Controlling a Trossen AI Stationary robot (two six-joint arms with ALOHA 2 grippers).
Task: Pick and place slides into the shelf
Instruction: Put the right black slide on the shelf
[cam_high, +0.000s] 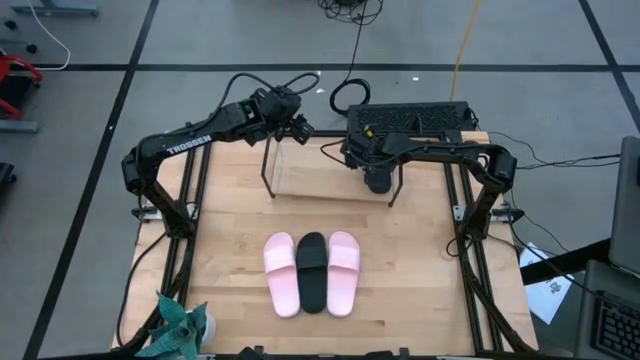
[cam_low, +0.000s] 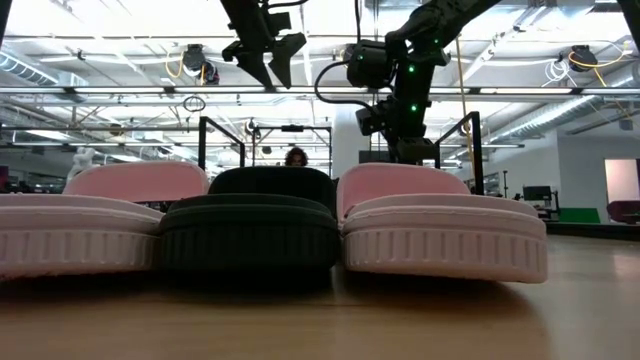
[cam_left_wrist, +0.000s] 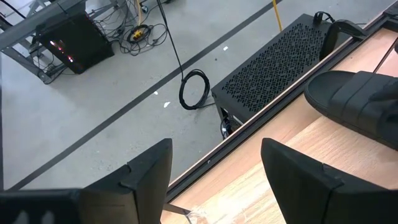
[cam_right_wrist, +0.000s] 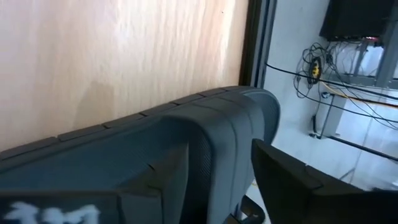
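Three slides lie side by side on the table's near middle: a pale pink slide (cam_high: 281, 275), a black slide (cam_high: 312, 270) and a second pink slide (cam_high: 343, 272). They fill the front of the low view, with the black slide (cam_low: 250, 225) in the centre. The shelf (cam_high: 268, 170) stands toward the far edge. My right gripper (cam_high: 377, 178) hangs over the shelf's right part, opening around the second black slide (cam_left_wrist: 354, 99), which the high view hides under the arm. My left gripper (cam_left_wrist: 217, 186) is open in the air by the shelf's far left corner. My right gripper is letting go of the second black slide's broad strap (cam_right_wrist: 205, 149), which lies between the two fingers, one finger (cam_right_wrist: 298, 186) against its edge. The fingers come from above, pointing down. Whether the sole rests on the shelf's board cannot be told.
A black perforated box (cam_high: 410, 120) and cables lie just beyond the table's far edge. A teal bundle (cam_high: 180, 325) sits at the near left corner. The black frame (cam_high: 190, 220) runs along both table sides. Bare wood lies between the shelf and the three slides.
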